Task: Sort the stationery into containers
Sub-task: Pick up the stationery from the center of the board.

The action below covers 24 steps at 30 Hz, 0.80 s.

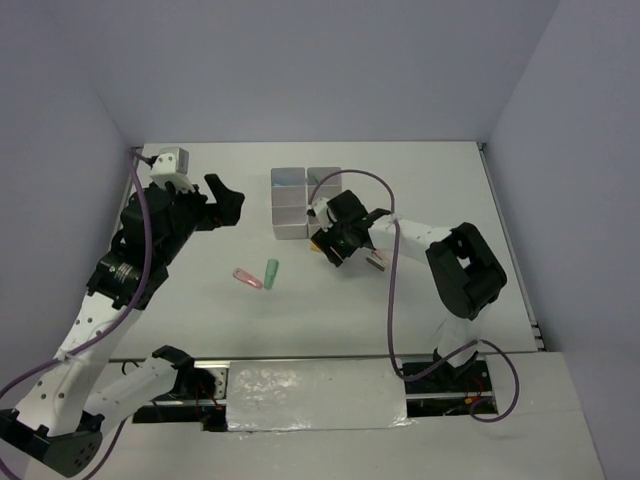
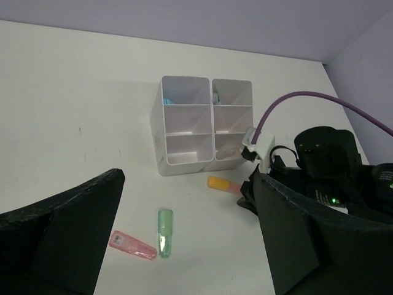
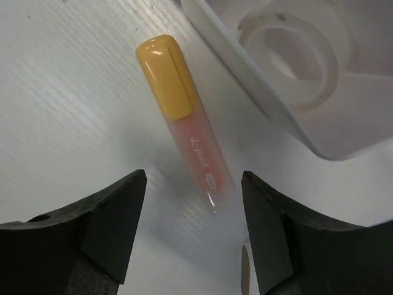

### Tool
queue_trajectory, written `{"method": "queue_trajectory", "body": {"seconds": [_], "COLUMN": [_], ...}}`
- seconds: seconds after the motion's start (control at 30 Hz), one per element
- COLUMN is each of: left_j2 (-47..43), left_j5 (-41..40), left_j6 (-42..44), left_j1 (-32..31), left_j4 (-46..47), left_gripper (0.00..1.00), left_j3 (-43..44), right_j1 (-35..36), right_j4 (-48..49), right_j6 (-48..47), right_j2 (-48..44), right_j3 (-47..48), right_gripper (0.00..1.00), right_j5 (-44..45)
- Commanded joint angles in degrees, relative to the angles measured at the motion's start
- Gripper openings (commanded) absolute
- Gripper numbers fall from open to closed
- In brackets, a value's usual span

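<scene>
Your right claw point(image 3: 194, 177) is down at the bench point(image 2: 73, 92) with its jaws parted and nothing gripped. The orange-capped marker point(image 3: 184, 123) lies flat on the bench, and its clear pinkish tail end sits between the two fingers point(image 3: 116, 227). It lies nearer the right-hand finger, with a gap on the left side. The cap points away from the claw, ahead and slightly left.

Ahead and to the right of this claw is a corner of the white containers point(image 3: 245, 86). The clear tape ring point(image 3: 295, 49) lies inside the nearest compartment.

Your left claw point(image 2: 189, 184) hangs above the bench, spread wide and empty. Below it, the green marker point(image 2: 164, 232) and the pink marker point(image 2: 132, 244) lie just beside each other on the bench. The pink one is to the claw's left. Beyond them, farther ahead of this claw, stands the container block, with something blue showing in its far compartments.
</scene>
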Motion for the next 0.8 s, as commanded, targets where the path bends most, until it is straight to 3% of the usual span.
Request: {"method": "queue_trajectory", "body": {"seconds": [0.0,0.5,0.77], "left_j2": [-0.16,-0.96,-2.54], "left_j5": [2.86,4.62,4.79], "left_j6": [1.69,2.22,2.04], "left_j1": [0.09,0.09,0.09], "left_j4": [2.88,3.50,4.29], "left_gripper": [0.99,0.99,0.99], "left_j3": [0.97,0.96,0.35], "right_j1": [0.31,1.54,6.46], "right_j4": [0.66,-7.51,-4.97], "right_j6": [-0.64,1.47,6.03], "right_j2": [1.74,7.02,0.60], "right_j3": [3.84,8.50,0.96], "right_gripper": [0.71,0.64,0.54], "right_j5": [-0.05,-3.03,1.08]}}
